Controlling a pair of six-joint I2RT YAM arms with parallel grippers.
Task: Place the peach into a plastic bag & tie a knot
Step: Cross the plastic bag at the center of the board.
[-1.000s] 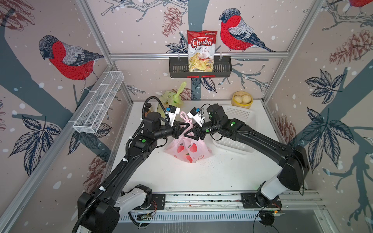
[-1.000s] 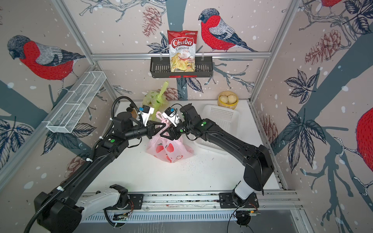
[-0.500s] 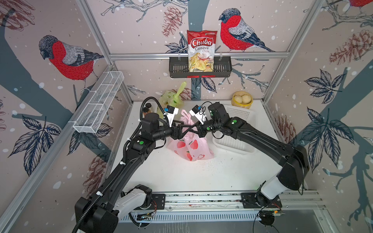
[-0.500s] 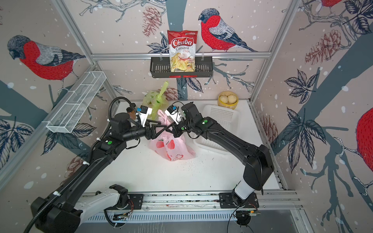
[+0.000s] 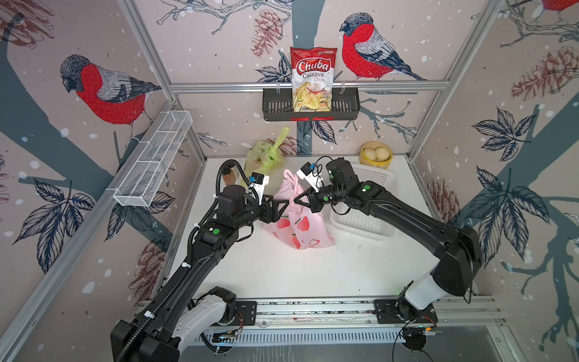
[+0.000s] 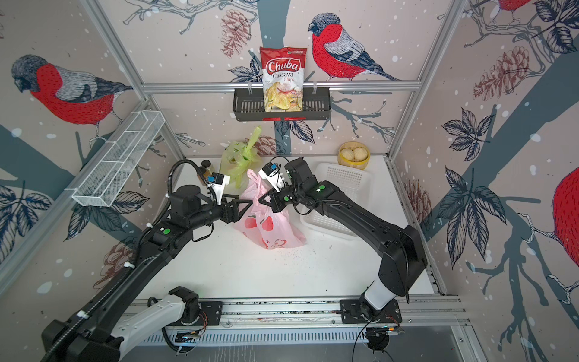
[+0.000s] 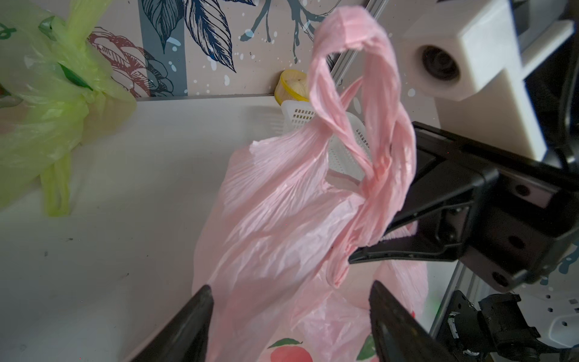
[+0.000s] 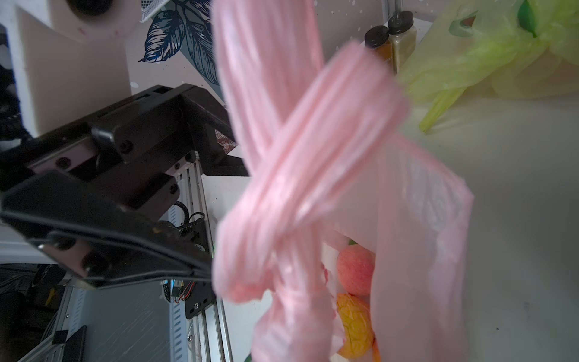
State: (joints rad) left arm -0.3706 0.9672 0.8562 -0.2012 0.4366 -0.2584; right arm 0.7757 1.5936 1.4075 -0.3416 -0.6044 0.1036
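Note:
The pink plastic bag (image 5: pixel 300 228) printed with peaches stands mid-table in both top views. Through its mouth, in the right wrist view, the peach (image 8: pixel 355 269) shows inside the bag. The bag's two handles (image 7: pixel 376 150) are twisted together and rise in a loop. My right gripper (image 5: pixel 297 199) is shut on the twisted handles from the right; pink plastic hides its fingertips in its own wrist view. My left gripper (image 7: pixel 291 297) is open at the bag's left side (image 6: pixel 250 203). The bag's upper fold lies loose between its spread fingers (image 7: pixel 200 313).
A tied green bag (image 5: pixel 266 156) and spice bottles (image 5: pixel 230 177) stand at the back left. A white basket (image 5: pixel 369 219) lies right of the pink bag, under my right arm. A yellow bowl of buns (image 5: pixel 376 155) sits in the back right corner. A chip bag (image 5: pixel 313 81) stands in a wall rack.
My left gripper has opened, let go of the handle and drawn back slightly left. My right gripper has shut on the twisted handles, which now stand up in a loop.

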